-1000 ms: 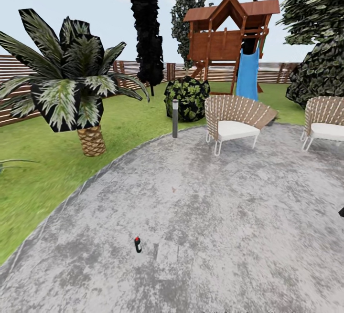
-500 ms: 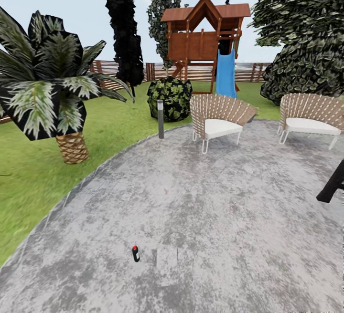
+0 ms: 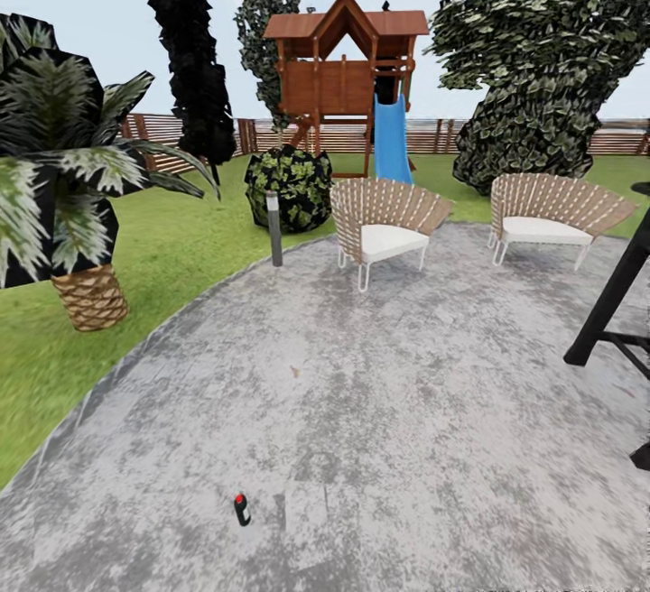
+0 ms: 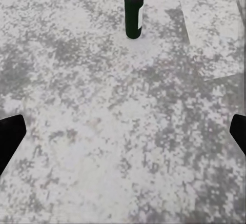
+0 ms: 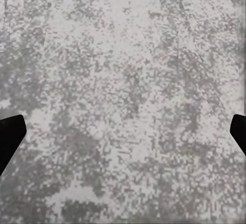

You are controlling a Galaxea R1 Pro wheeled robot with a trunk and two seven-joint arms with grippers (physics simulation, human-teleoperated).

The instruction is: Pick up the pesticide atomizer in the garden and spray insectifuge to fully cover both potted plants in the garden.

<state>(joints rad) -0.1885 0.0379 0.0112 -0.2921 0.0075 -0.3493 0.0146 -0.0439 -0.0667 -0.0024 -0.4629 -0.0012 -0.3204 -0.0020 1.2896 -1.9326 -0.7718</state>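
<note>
The pesticide atomizer (image 3: 241, 509), a small dark bottle with a red top, stands upright on the round grey patio (image 3: 406, 393) low in the head view. In the left wrist view the same bottle (image 4: 134, 11) stands ahead of my left gripper (image 4: 123, 137), well clear of it. That gripper is open, its dark fingertips (image 4: 9, 137) far apart with bare paving between them. My right gripper (image 5: 123, 137) is open too, over bare mottled paving. The potted plants are out of view.
Two wicker chairs (image 3: 384, 226) (image 3: 546, 217) stand at the patio's far side. A short bollard light (image 3: 274, 229) marks its edge, with a round dark bush (image 3: 291, 184) behind. A palm (image 3: 63, 186) grows on the lawn at left. Black stand legs (image 3: 614, 303) rise at right.
The whole head view has shifted left and slightly down as the camera turned right. The second chair and a black stand have come further into view; the bottle has not moved on the paving.
</note>
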